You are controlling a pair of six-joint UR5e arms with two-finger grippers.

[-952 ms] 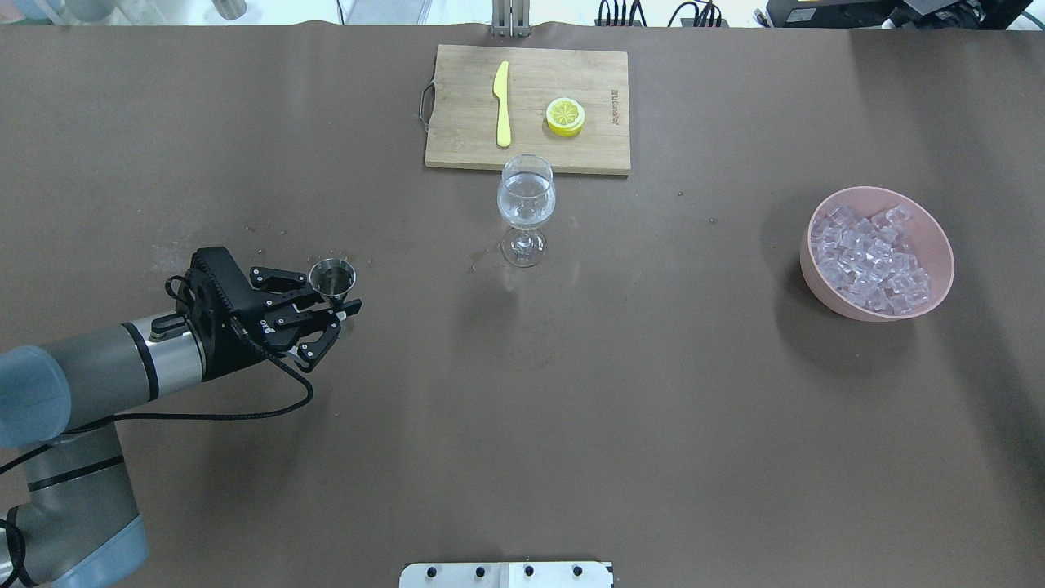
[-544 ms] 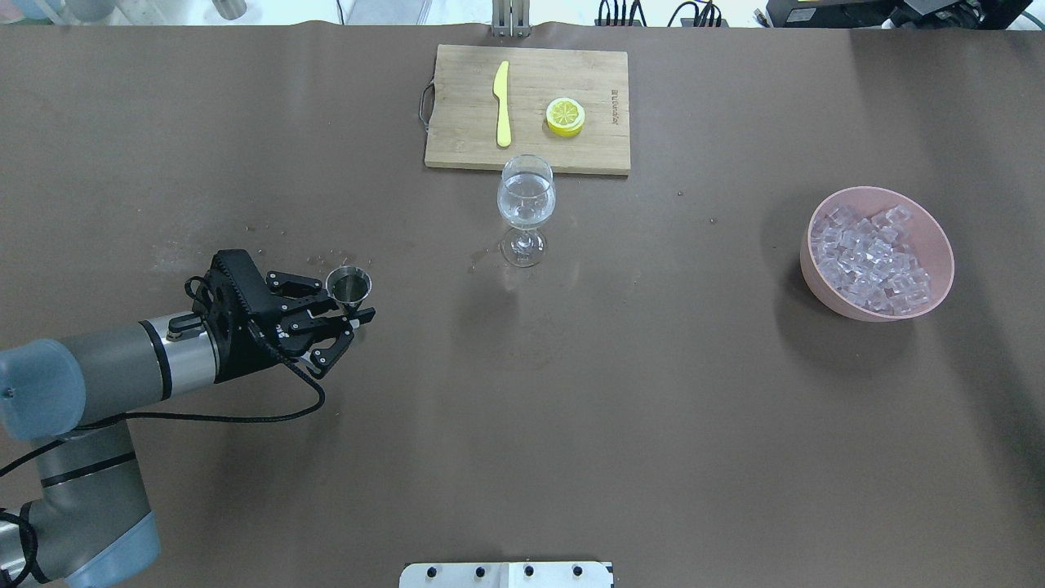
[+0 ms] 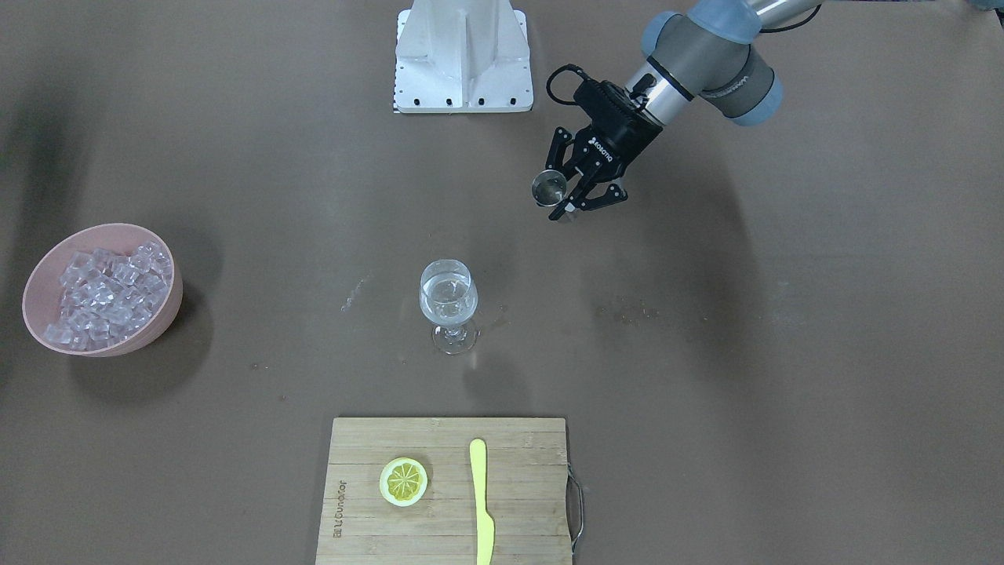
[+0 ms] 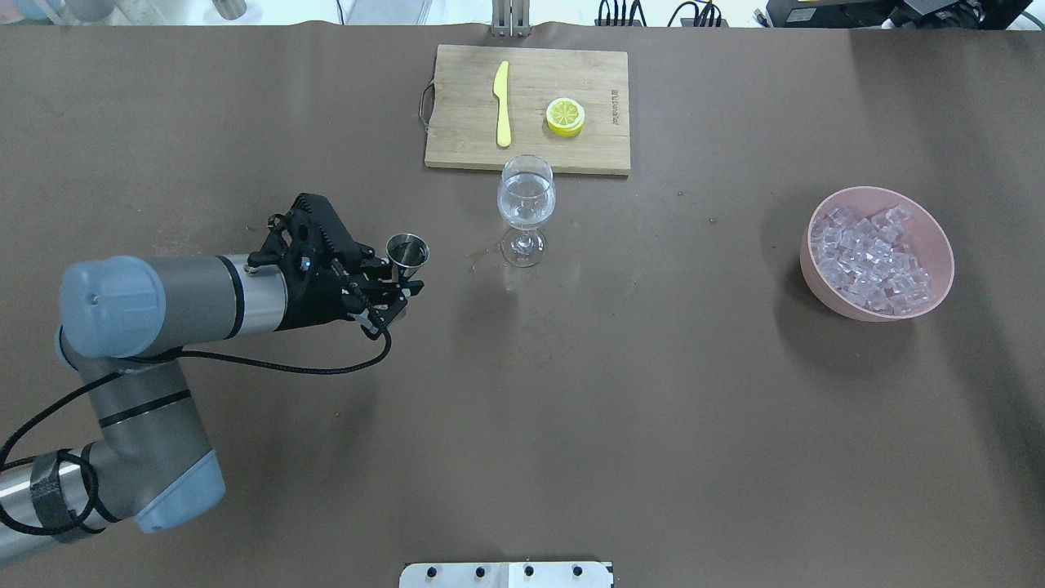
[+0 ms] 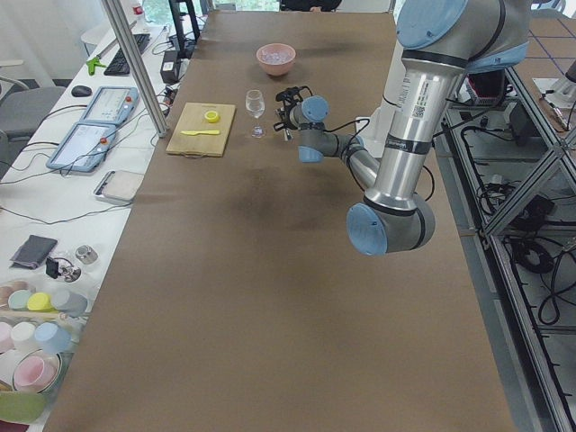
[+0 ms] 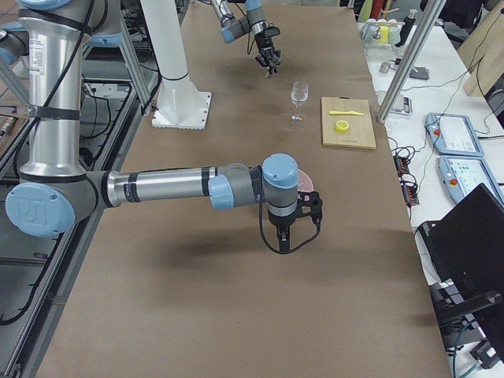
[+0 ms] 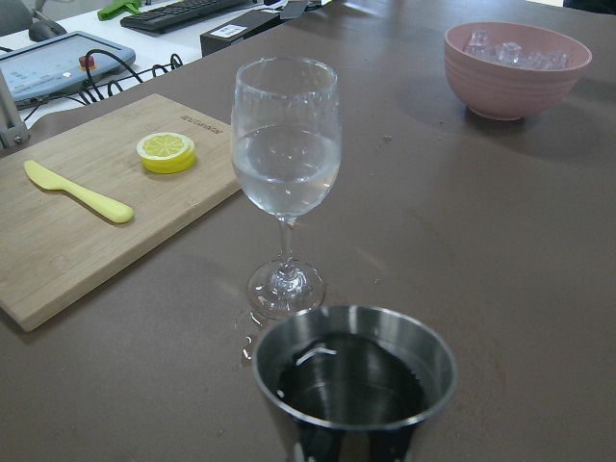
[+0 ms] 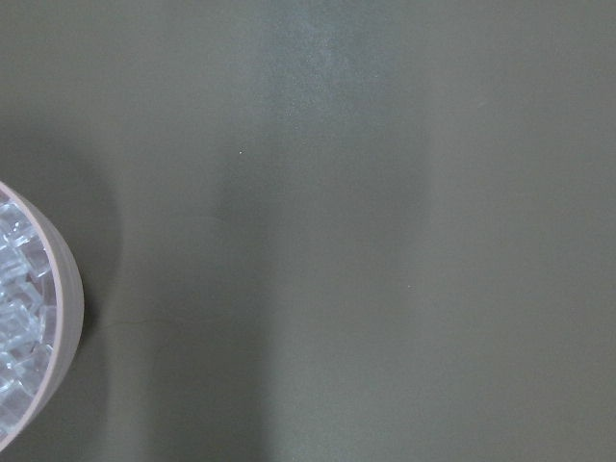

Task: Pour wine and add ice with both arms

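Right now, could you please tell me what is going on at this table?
The left claw holds a small metal cup upright, near a wine glass that already has clear liquid in it. The right arm hangs near the pink bowl of ice. No ice is in the glass yet.

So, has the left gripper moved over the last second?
Yes. The left gripper, shut on the metal cup, has moved rightward in the overhead view, toward the wine glass, which has stayed put.
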